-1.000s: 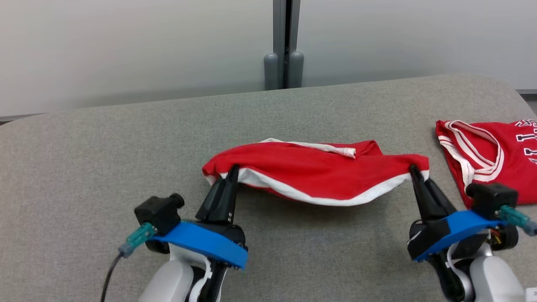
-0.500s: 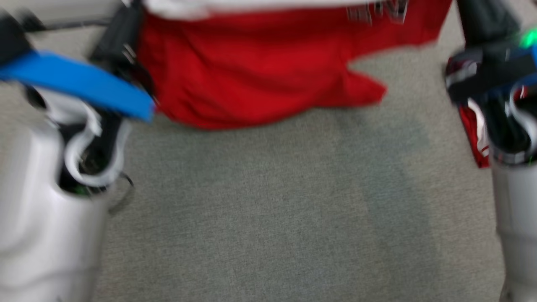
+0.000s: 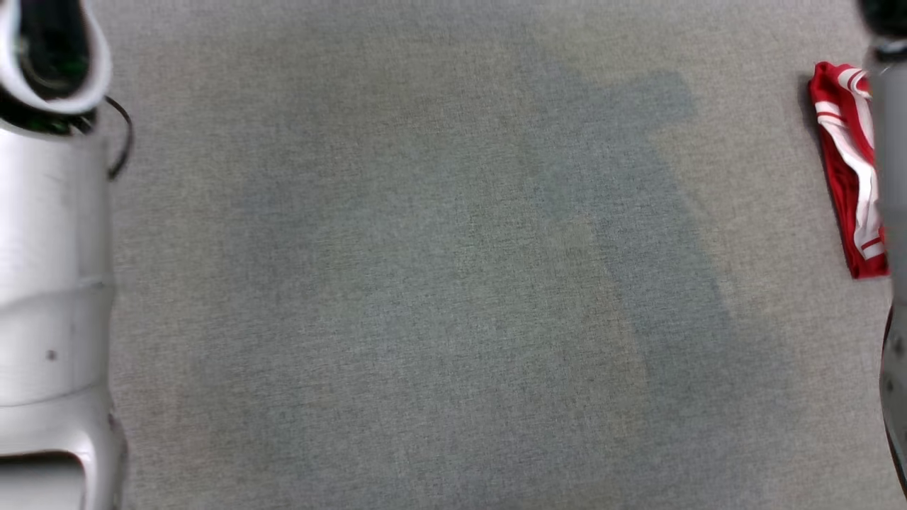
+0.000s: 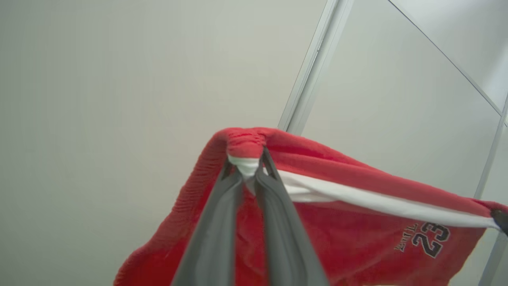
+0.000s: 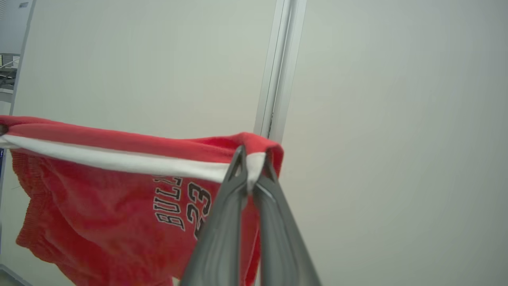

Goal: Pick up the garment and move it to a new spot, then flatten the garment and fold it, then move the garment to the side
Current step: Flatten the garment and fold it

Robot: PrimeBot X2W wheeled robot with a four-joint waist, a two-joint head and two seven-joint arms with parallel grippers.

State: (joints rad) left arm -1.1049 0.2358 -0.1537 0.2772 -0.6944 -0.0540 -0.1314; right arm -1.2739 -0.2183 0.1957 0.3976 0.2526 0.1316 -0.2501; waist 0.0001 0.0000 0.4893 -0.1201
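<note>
The left hand [image 4: 248, 169] was clenched on one end of the red garment [image 4: 349, 238] at its white band, and the right hand [image 5: 251, 169] gripped the other end. The cloth hung stretched between them in the air, before a pale wall [image 5: 397, 119]. On the grey table [image 3: 425, 283] a red-and-white piece [image 3: 847, 177] lay at the right edge

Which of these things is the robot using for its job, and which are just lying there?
For the job: red garment, pinched by the left claw and the right claw; grey table to lay it on.

Just lying about: other red-and-white garment, on the table at the right.
</note>
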